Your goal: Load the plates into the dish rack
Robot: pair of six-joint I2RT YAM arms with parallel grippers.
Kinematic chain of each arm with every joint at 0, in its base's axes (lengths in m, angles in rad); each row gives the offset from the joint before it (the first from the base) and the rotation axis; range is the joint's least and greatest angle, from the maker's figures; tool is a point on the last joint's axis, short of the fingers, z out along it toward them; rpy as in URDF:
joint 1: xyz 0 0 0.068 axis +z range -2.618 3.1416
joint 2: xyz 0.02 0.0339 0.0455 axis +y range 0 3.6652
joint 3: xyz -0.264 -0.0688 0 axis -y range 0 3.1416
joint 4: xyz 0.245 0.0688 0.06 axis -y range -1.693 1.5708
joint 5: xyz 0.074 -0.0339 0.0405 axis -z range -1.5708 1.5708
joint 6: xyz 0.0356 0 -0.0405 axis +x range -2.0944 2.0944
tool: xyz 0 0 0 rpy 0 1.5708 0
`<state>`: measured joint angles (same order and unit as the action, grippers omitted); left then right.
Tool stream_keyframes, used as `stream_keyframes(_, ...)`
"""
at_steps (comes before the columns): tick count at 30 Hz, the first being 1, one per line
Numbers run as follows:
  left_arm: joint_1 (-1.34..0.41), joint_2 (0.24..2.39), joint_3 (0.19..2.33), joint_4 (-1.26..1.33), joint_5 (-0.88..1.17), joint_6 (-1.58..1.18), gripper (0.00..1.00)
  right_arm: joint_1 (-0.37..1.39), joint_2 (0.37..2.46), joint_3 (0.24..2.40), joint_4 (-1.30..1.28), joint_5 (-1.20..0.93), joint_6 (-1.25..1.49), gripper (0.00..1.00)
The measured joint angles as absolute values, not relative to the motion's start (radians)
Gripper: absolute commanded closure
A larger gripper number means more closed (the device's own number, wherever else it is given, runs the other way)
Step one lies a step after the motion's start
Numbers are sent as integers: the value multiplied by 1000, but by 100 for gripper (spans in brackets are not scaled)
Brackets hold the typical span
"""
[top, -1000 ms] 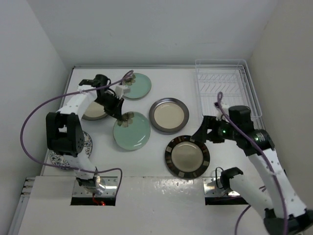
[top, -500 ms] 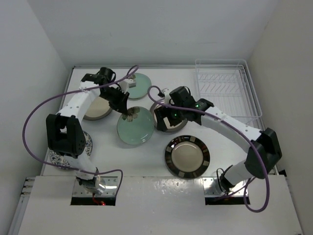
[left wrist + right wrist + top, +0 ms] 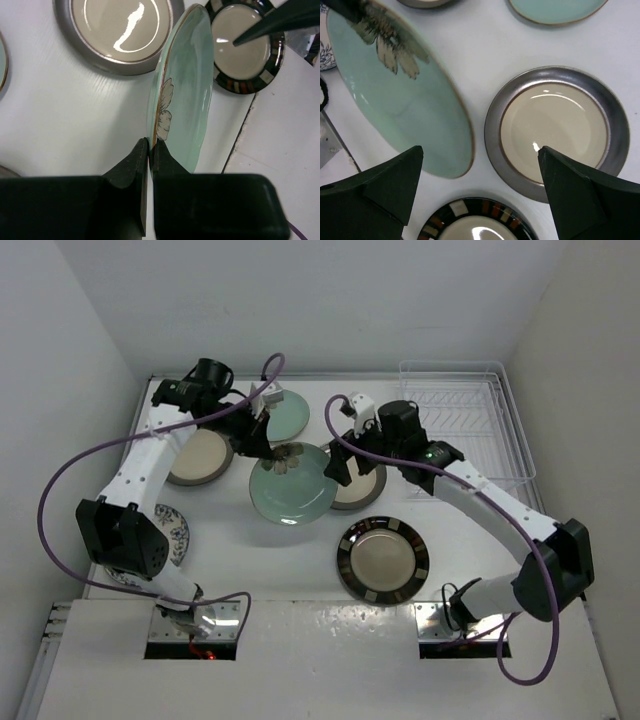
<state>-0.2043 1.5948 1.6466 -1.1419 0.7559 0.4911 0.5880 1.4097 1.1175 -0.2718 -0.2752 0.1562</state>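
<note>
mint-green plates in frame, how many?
2. One mint-green plate is pinched at its rim by the left gripper, tilted above mid-table; the second mint-green plate lies flat at the back, partly covered by the left arm. None looks hidden.

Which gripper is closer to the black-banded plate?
Right. The right gripper hovers open just beyond the black-banded plate, above the cream plate; the left gripper is farther to the left, clamped on the lifted mint-green plate.
</note>
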Motion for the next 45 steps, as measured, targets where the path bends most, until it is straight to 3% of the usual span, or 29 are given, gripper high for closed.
stream_keyframes(16,-287,1495,1674,-1168,820,512,100,479,1288,1079,-158,-494,74,6)
stream_keyframes(20,-290,1494,1674,-1170,822,512,100,476,1286,1079,-150,-543,77,18)
stream_keyframes(27,-293,1494,1674,-1152,817,503,100,535,1311,1077,-117,-650,117,20)
stream_keyframes(30,-293,1494,1674,-1147,817,496,100,574,1336,1076,-123,-658,123,25)
stream_keyframes(33,-293,1494,1674,-1143,817,494,100,585,1353,1062,-118,-639,137,41)
stream_keyframes(34,-293,1494,1674,-1143,818,493,100,585,1357,1058,-116,-628,142,53)
stream_keyframes(36,-293,1494,1674,-1143,819,493,100,585,1370,1060,-113,-609,156,69)
stream_keyframes(37,-293,1494,1674,-1143,820,493,100,584,1378,1065,-117,-603,162,87)
stream_keyframes(40,-293,1491,1673,-1142,810,497,100,585,1406,1096,-149,-592,179,100)
stream_keyframes(45,-293,1484,1673,-1131,786,489,100,595,1406,1103,-157,-579,183,100)
